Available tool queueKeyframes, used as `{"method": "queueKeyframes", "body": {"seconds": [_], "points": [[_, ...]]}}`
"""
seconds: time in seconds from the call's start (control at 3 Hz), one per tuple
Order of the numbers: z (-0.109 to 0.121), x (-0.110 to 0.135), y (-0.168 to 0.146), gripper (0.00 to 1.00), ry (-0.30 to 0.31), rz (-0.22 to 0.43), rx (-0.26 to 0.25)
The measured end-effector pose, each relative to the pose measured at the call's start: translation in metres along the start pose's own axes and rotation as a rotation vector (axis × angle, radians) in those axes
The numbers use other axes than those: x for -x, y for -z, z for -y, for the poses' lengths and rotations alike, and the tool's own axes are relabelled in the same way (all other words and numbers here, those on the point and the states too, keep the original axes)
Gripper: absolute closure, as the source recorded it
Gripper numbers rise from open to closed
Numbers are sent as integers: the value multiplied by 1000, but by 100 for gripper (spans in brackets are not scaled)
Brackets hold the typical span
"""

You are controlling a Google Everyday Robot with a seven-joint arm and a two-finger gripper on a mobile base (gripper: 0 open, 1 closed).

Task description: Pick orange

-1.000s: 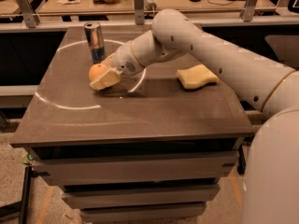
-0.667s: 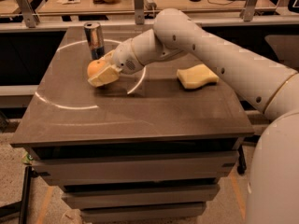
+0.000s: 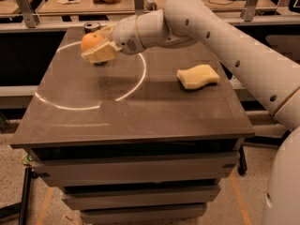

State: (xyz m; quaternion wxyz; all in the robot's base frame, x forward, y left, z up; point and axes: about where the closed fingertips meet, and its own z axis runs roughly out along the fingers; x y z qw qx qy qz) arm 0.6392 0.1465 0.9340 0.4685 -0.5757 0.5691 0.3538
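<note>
Where the dark tabletop (image 3: 70, 125) runs to its far-left corner, we note the orange (image 3: 90, 40) sitting within the gripper (image 3: 97, 48), pale fingers (image 3: 101, 55) closed on it from the right. It appears raised well off the surface, though the gap beneath is hard to read. Round, matte-skinned, no long axis. A can top (image 3: 92, 27) shows just behind. The smooth white arm (image 3: 211, 27) enters from the right. A pale yellow wavy sponge (image 3: 198, 76) lies well apart. We judge a straight rise suffices.

Matte orange (image 3: 91, 41) in claw (image 3: 97, 48) — over glossy table (image 3: 140, 114)
</note>
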Motion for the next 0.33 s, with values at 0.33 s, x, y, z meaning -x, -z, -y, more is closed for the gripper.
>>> {"method": "queueKeyframes", "body": {"seconds": [0.33], "points": [[1,4,1,100,5,6,-3]]}}
